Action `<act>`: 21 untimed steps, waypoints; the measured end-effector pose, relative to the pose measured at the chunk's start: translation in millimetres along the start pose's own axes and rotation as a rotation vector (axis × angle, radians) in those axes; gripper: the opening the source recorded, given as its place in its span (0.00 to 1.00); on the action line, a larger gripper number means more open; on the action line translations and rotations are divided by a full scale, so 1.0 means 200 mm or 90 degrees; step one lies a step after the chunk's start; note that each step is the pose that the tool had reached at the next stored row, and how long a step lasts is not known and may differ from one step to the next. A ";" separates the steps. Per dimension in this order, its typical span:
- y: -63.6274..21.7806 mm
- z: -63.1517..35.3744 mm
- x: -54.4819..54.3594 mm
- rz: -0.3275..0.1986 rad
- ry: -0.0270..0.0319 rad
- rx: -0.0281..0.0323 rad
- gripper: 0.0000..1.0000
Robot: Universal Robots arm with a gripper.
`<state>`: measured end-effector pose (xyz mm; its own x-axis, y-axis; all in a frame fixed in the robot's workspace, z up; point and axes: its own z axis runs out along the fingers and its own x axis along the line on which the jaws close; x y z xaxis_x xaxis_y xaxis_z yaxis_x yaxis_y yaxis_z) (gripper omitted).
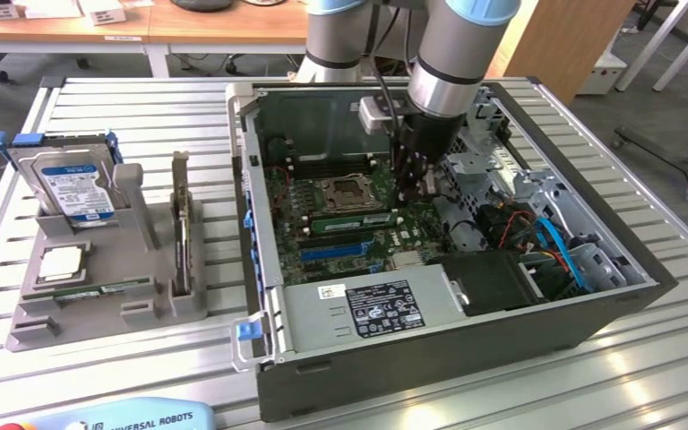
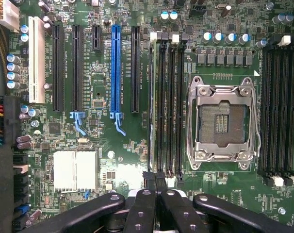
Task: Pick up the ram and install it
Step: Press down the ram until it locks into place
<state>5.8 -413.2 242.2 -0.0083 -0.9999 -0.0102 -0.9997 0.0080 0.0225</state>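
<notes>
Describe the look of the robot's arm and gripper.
The arm is made of round silver-grey tubes with pale blue joint caps; a black cable runs down beside it. The gripper is black, with jointed, bolted links.

The exterior view looks from high up and well back from the pincer (image 1: 422, 190). It faces down at a slant across the tabletop (image 1: 129, 116), wide enough to hold the whole open computer case (image 1: 440, 358), the arm (image 1: 451, 63) above the pincer and the grey parts stand (image 1: 105, 296) well apart from it. The wrist view sits just behind the pincer and faces straight down along it, close to the motherboard (image 2: 103, 145) beneath. Both views share the board around the pincer: the processor socket (image 2: 222, 121) near it and the memory slots (image 2: 169, 107) just beside it
</notes>
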 end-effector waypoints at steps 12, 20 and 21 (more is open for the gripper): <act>-0.001 0.035 0.00 0.000 -0.0001 0.0001 0.10; -0.001 0.037 -0.01 0.000 0.0000 0.0000 0.10; -0.001 0.040 -0.01 0.000 -0.0002 0.0001 0.10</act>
<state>5.8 -410.9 234.3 -0.0083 -0.9999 -0.0105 -0.9997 0.0081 0.0224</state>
